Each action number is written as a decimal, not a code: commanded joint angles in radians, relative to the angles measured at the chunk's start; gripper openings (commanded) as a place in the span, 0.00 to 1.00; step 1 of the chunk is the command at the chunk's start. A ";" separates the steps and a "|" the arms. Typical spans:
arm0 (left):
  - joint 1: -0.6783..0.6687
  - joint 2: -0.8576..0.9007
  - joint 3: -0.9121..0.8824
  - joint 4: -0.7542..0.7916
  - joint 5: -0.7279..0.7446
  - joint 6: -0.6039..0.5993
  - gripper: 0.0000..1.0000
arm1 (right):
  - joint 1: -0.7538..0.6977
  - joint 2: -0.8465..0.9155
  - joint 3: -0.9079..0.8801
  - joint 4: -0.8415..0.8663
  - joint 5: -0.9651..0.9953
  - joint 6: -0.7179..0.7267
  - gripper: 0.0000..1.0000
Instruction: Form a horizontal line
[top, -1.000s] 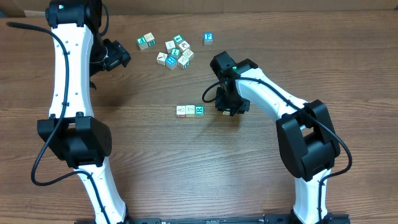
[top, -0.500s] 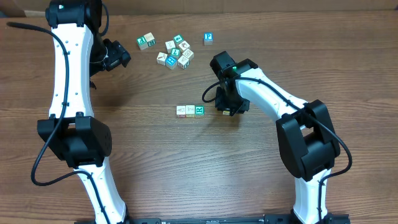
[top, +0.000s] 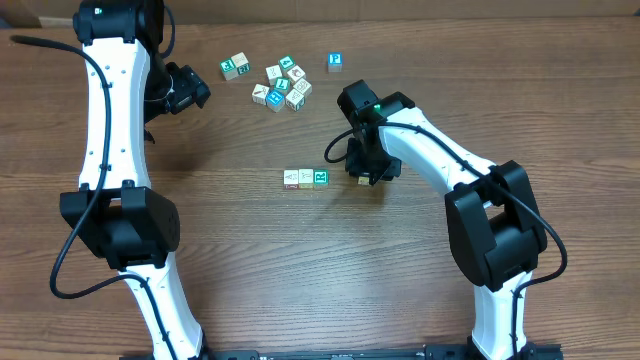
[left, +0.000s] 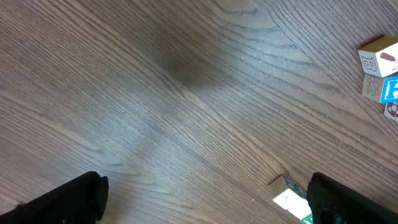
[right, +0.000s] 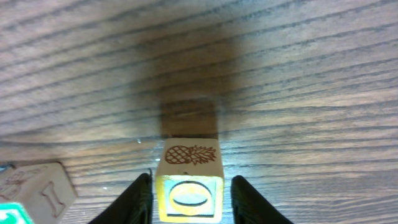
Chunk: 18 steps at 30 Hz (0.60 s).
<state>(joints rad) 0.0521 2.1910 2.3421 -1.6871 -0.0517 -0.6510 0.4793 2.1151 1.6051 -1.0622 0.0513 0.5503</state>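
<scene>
- Wooden table (top: 300, 270) carries a three-cube horizontal line (top: 305, 178) near its middle.
- Right fingers (right: 138, 200) stand around a yellow pineapple cube (right: 188, 186) near the row's right end.
- Left fingers (left: 62, 198) are spread wide and hold nothing.

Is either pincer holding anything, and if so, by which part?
The right pincer holds nothing yet; the yellow pineapple cube sits loose between its fingers. The left pincer is open and empty.
</scene>
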 joint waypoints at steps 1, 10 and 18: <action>-0.007 0.006 0.000 -0.002 0.000 0.008 1.00 | -0.004 -0.004 0.033 0.002 -0.002 0.005 0.33; -0.007 0.006 0.000 -0.002 0.000 0.008 0.99 | -0.003 -0.004 0.032 -0.010 -0.008 0.004 0.40; -0.007 0.006 0.000 -0.002 0.000 0.008 0.99 | -0.003 -0.004 0.003 0.011 -0.008 0.005 0.39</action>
<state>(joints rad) 0.0521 2.1910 2.3421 -1.6871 -0.0521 -0.6510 0.4793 2.1151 1.6085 -1.0691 0.0479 0.5499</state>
